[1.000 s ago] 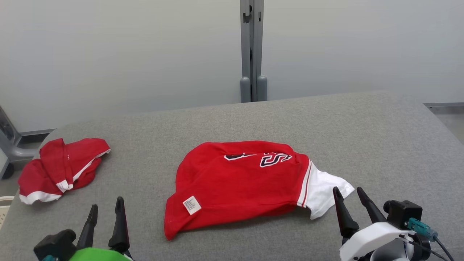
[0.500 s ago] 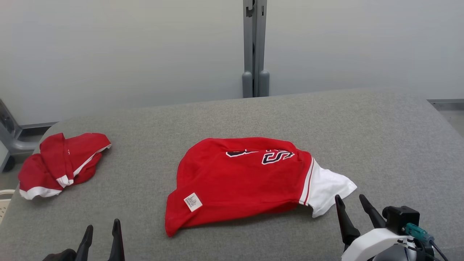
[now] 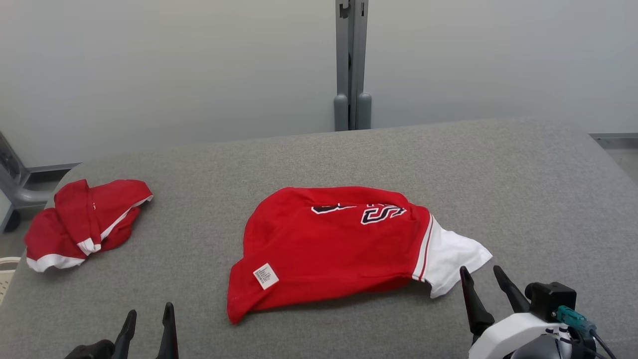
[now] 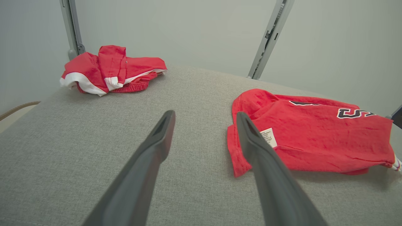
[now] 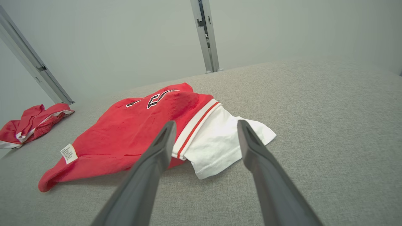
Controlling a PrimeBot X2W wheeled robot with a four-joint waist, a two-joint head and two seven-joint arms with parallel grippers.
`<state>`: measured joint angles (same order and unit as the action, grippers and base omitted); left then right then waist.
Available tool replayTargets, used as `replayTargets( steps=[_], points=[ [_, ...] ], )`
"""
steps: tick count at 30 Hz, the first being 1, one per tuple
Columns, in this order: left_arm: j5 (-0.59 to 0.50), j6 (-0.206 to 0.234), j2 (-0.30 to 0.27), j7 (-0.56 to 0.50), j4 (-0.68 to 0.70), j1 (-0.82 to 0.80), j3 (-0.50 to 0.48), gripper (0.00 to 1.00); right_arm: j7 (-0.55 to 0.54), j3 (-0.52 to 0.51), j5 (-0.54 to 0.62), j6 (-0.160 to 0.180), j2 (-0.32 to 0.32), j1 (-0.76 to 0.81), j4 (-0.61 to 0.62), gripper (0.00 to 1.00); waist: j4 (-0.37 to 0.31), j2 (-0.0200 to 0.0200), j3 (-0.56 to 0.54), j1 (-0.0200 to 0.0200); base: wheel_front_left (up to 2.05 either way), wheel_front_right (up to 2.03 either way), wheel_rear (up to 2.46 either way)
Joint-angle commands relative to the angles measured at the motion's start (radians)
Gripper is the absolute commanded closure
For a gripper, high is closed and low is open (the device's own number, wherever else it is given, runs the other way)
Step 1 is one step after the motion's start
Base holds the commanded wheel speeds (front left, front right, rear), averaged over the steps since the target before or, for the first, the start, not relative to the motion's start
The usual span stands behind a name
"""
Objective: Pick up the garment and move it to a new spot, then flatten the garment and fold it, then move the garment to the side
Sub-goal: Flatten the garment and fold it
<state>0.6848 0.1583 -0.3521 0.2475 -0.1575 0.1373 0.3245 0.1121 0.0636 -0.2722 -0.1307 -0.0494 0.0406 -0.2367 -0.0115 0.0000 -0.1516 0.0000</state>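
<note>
Low and pointing forward, left tool [image 3: 150, 310] and right tool [image 3: 480, 270] gape wide, empty. Two red pieces on tabletop [image 3: 523, 189]: garment [image 3: 339, 249] central, bundle [image 3: 84, 219] left, perhaps folded.

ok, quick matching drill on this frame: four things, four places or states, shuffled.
1 shirt
2 red bundle
3 right claw
4 tag

A open, empty, close to the white sleeve
B middle of the table, rumpled
C on the shirt, by its near left corner
D left side of the table

Pairs: 1-B, 2-D, 3-A, 4-C
</note>
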Motion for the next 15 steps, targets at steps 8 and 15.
replayTargets(
  steps=[8, 15],
  points=[
    [0.024, -0.012, -0.006, -0.065, -0.023, -0.039, 0.017, 0.0, -0.03, 0.004, 0.019, 0.0, -0.002, -0.027, 0.012, 0.0, 0.004, 0.0, 0.0, 0.0, 0.0, 0.0, 0.0],
    [0.044, 0.017, -0.015, -0.239, -0.038, -0.1, 0.058, 0.0, -0.173, -0.01, 0.064, 0.0, -0.002, -0.064, 0.008, 0.0, 0.01, 0.0, 0.014, 0.0, 0.0, 0.0, 0.0]
  ],
)
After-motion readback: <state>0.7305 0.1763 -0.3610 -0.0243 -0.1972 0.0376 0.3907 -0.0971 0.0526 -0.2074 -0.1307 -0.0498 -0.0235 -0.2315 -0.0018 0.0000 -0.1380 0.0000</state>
